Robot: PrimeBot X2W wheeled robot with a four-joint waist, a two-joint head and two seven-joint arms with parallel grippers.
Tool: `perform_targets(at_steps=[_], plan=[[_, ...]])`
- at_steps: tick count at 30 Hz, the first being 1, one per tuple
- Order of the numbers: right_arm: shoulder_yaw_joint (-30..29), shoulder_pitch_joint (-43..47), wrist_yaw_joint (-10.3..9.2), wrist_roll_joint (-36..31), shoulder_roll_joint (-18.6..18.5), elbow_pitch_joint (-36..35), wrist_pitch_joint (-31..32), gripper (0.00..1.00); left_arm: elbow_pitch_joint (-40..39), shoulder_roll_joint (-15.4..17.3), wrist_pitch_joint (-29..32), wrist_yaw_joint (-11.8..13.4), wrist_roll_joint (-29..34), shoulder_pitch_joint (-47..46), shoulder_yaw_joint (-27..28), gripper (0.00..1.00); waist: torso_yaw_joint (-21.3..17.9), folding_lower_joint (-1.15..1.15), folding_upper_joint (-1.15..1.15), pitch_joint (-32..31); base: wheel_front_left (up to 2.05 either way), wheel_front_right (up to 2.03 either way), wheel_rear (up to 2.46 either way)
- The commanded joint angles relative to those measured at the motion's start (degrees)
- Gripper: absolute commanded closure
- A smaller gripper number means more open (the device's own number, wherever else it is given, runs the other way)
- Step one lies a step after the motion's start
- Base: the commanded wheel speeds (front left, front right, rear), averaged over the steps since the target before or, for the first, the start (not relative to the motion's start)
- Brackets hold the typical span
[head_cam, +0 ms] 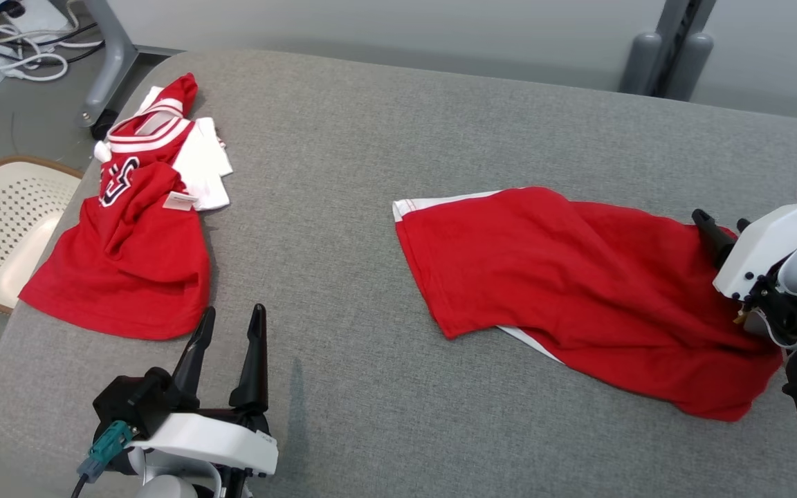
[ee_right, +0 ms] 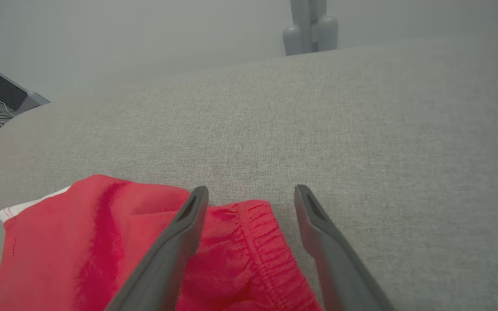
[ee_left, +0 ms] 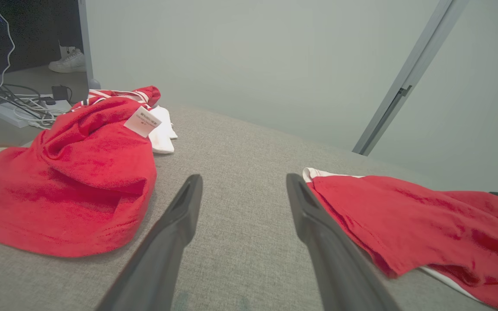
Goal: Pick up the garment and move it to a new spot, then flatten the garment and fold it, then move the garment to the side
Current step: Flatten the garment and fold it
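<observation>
The garment [head_cam: 578,290], red shorts with white trim, lies spread and wrinkled on the right half of the grey table [head_cam: 371,138]. It also appears in the left wrist view [ee_left: 426,220] and the right wrist view [ee_right: 102,242], where its gathered waistband reaches between the fingers. My right gripper [head_cam: 719,218] [ee_right: 251,190] hovers open at the shorts' right end, one finger over the cloth, holding nothing. My left gripper [head_cam: 233,310] [ee_left: 244,177] stands open near the table's front left, over bare fabric between the two garments.
A crumpled red and white jersey [head_cam: 129,256] [ee_left: 71,181] with a white tag lies at the table's left edge. A cream perforated basket [head_cam: 4,228] sits on the floor beyond that edge. Cables [head_cam: 11,41] and a grey post [head_cam: 668,55] stand behind the table.
</observation>
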Motion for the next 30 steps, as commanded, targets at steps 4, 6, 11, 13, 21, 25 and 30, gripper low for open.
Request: perform_targets(at_steps=[4, 6, 11, 13, 21, 25, 30], plan=[[-1.5, -2.4, 0.13, 1.7, 0.6, 4.0, 6.2, 0.0, 0.6, -0.2, -0.1, -0.5, 0.3, -0.8, 0.7, 0.0, 1.5, 0.0, 0.0, 0.3, 0.0, 0.0, 0.0], [-1.4, -2.6, 0.13, 2.7, 1.2, 5.8, 10.5, 0.0, 0.8, -0.4, -0.1, -0.7, 0.6, -0.7, 1.0, 0.0, 1.7, 0.0, 0.0, 0.0, 0.0, 0.0, 0.0], [-0.7, -2.9, 0.13, 2.6, 1.1, 6.0, 12.7, 1.0, 1.1, -0.9, -0.1, -1.2, 1.4, -0.4, 1.8, 0.0, 1.5, 0.0, 0.0, -0.8, 0.0, 0.0, 0.0], [-0.2, -2.4, 0.14, 2.7, 1.5, 4.8, 11.1, 1.0, 1.2, -1.0, -0.1, -1.4, 1.5, -0.4, 2.1, 0.0, 1.2, 0.0, 0.0, -1.1, 0.0, 0.0, 0.0], [3.4, -0.1, 0.14, 3.9, 1.6, -1.4, 0.6, 1.0, 1.7, -1.2, -0.1, -1.8, 2.3, 0.3, 2.7, 0.0, -0.8, 0.0, 0.0, -3.0, 0.0, 0.0, 0.0], [6.7, 3.5, 0.14, 6.2, 1.9, -6.1, -3.9, 1.0, 2.1, -1.2, -0.1, -2.0, 2.9, 0.7, 2.8, 0.0, -2.7, 0.0, 0.0, -4.8, 0.0, 0.0, 0.0], [18.2, 11.4, 0.14, 12.3, -0.8, -20.4, -7.8, 1.0, 2.5, -0.7, -0.2, -2.0, 3.2, 1.9, 2.9, 0.0, -6.1, 0.0, 0.0, -6.9, 0.0, 0.0, 0.0]])
